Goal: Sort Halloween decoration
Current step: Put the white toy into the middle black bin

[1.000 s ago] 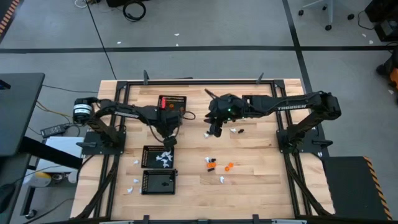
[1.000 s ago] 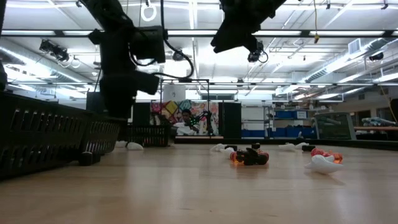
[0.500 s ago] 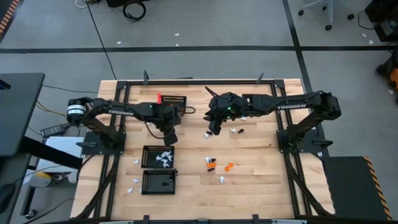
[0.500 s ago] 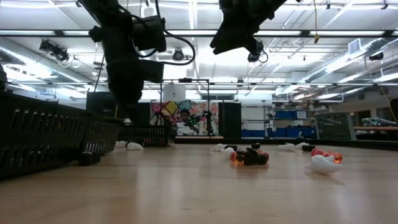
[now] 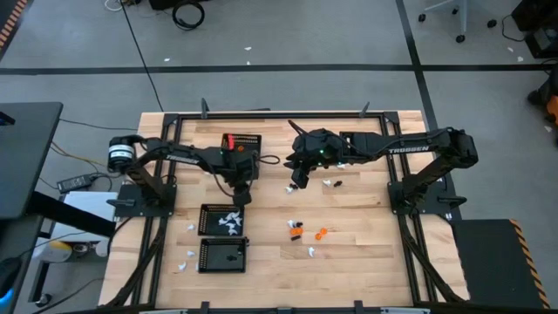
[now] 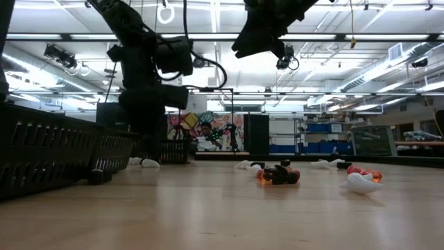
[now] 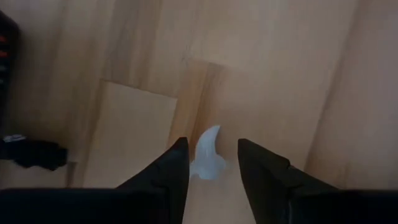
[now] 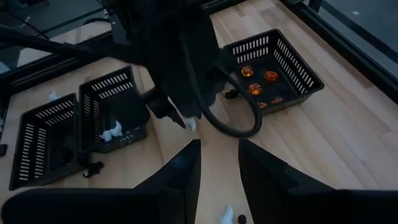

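Now that its fingers have parted, left pincer [image 7: 211,163] straddles white piece [image 7: 207,154].

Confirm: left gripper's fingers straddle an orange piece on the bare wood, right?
Not orange. The left wrist view shows a white piece between the left gripper's open fingers, on bare wood as you said.

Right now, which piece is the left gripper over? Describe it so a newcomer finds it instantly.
Start at the basket with orange pieces at the table's far left side. Just in front of it hangs the left gripper; in the left wrist view a small white piece lies on bare wood between its fingers. Other white pieces nearby sit inside the middle basket; this one lies loose outside it.
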{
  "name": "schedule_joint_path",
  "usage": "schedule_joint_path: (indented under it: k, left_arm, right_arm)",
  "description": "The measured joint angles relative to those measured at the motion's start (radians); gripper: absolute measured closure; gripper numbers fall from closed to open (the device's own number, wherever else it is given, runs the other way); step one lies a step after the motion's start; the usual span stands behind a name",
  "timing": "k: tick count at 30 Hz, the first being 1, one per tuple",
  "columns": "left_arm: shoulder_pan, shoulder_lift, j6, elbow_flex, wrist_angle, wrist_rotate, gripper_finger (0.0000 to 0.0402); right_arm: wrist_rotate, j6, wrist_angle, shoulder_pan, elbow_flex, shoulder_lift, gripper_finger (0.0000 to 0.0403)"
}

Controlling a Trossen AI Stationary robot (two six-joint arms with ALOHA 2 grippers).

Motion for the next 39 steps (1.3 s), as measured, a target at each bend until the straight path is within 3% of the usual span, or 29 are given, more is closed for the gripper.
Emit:
schedule_joint_path:
  k: [10, 22, 39]
  left_arm:
    - [-0.002, 0.069, 0.018, 0.005, 0.001, -0.013, 0.0265]
    - [0.000, 0.071, 0.024, 0.005, -0.008, -0.016, 0.0375]
    - [0.057, 0.081, 0.027, 0.054, -0.057, 0.075, 0.0383]
  right_arm:
    - [0.000, -0.002, 0.005, 0.000, 0.000, 0.000, 0.0290]
    - [0.003, -0.011, 0.011, -0.001, 0.000, 0.001, 0.0290]
    - [0.003, -0.011, 0.011, -0.001, -0.001, 0.001, 0.0290]
